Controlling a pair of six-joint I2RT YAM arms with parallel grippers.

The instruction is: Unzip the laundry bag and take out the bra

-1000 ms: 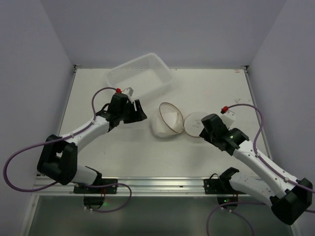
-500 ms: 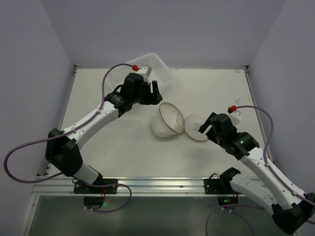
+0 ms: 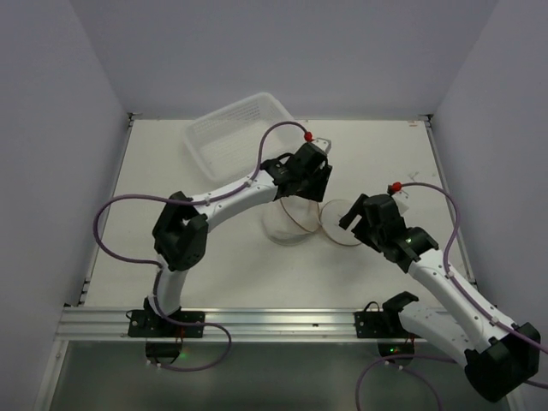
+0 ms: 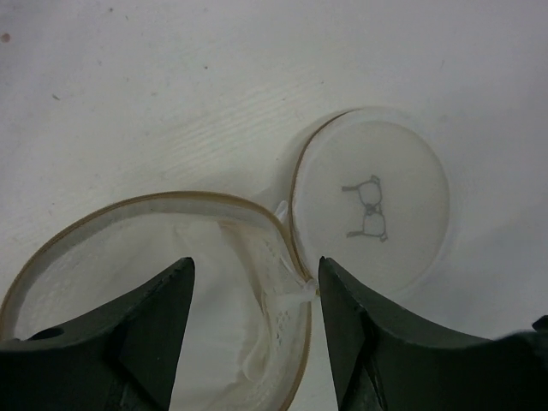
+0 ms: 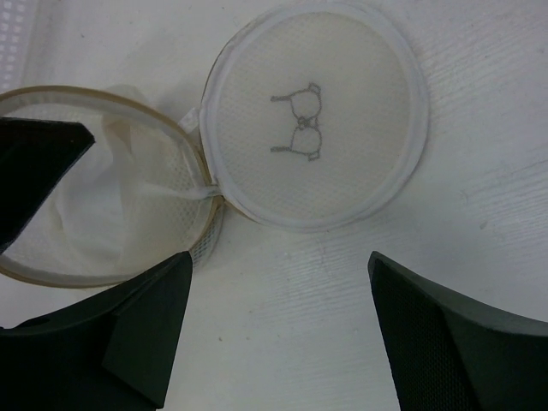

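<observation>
The laundry bag [image 3: 287,224] lies unzipped mid-table, its tan-rimmed mouth [image 4: 171,199] gaping and only white mesh folds showing inside. Its round lid [image 5: 312,111], with the little bra drawing, lies flat on the table beside it, joined at a hinge. The bra shows in no view. My left gripper [image 4: 255,291] hangs open just above the bag, its fingers [image 4: 163,325] straddling the rim next to the hinge. My right gripper [image 5: 282,282] is open over bare table just short of the lid, holding nothing.
A white plastic basket [image 3: 244,128] stands tilted at the back left of the table. The left arm [image 3: 231,193] stretches across the middle toward the bag. Purple cables loop beside both arms.
The left arm swung from the left side, past the basket, to above the bag. The right gripper opened wide and drew back a little from the lid.
</observation>
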